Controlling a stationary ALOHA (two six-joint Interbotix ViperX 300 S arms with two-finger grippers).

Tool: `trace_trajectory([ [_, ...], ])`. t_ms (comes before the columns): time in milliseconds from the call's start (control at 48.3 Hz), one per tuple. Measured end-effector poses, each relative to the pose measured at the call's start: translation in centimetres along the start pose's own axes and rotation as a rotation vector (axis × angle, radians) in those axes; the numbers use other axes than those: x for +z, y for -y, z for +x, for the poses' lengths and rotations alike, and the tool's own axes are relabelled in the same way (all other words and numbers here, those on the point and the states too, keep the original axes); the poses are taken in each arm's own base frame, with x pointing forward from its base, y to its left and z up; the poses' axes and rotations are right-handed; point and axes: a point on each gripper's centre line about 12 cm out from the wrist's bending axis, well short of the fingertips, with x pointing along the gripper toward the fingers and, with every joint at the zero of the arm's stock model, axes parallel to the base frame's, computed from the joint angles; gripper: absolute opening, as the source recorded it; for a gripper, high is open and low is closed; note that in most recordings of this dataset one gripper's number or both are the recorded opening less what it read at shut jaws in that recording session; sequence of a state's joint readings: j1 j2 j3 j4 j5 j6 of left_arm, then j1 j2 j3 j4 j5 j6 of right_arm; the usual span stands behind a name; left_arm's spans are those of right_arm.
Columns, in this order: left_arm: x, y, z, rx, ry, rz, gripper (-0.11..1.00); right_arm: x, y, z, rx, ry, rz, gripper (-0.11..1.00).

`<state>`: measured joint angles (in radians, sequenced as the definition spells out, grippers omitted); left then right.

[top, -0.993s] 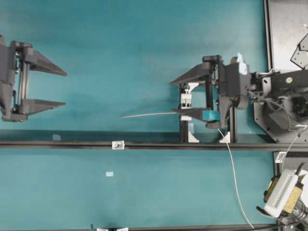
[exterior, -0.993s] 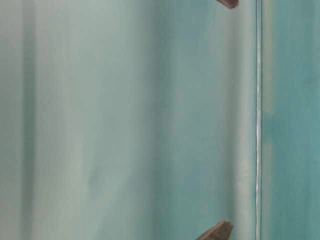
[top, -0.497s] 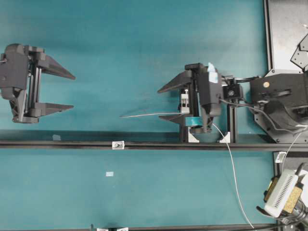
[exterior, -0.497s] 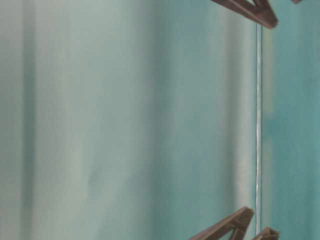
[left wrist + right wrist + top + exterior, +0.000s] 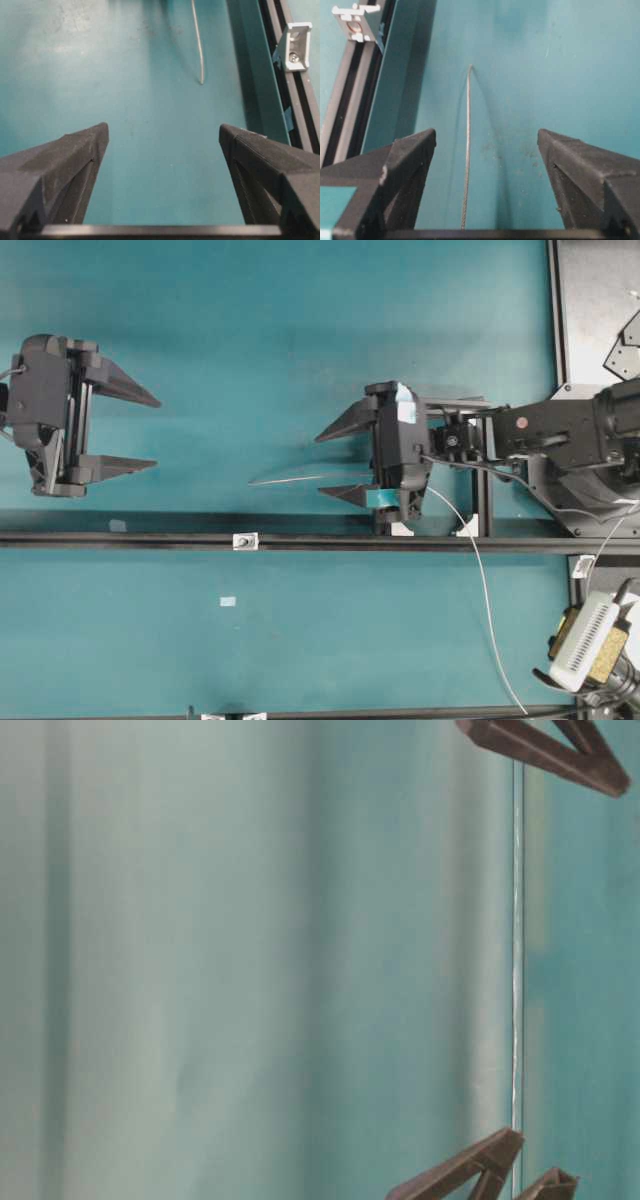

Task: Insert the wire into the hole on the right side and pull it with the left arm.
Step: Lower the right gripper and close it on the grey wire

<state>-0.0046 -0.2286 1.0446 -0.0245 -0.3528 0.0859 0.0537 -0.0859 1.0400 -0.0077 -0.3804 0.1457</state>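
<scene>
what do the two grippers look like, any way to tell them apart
Both are black, with two long tapering pointed fingers on slide rails. The right gripper has teal tape on its lower finger base and a pale patch on top, with a thin white cable trailing off. The left gripper is plain black, unmarked.

left gripper [image 5: 148, 432]: black, two pointed tapering fingers, metal slide rails
right gripper [image 5: 333, 460]: black, teal patches, thin white cables behind
</scene>
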Motion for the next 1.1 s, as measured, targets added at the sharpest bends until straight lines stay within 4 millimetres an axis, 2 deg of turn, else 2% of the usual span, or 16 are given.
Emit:
trace_trajectory([
  [393,0.0,0.0,0.0,0.0,0.0,-0.002,0.8,-0.1,0.3,2.3,-0.011,-0.033,0.007,0.8],
  [766,0.0,-0.1,0.0,0.002,0.0,-0.004,0.8,-0.4,0.7,3.4,-0.024,-0.066,0.012,0.8],
  [1097,0.0,0.0,0.0,0.0,0.0,-0.002,0.79,0.1,0.6,3.8,-0.023,-0.063,0.01,0.78],
])
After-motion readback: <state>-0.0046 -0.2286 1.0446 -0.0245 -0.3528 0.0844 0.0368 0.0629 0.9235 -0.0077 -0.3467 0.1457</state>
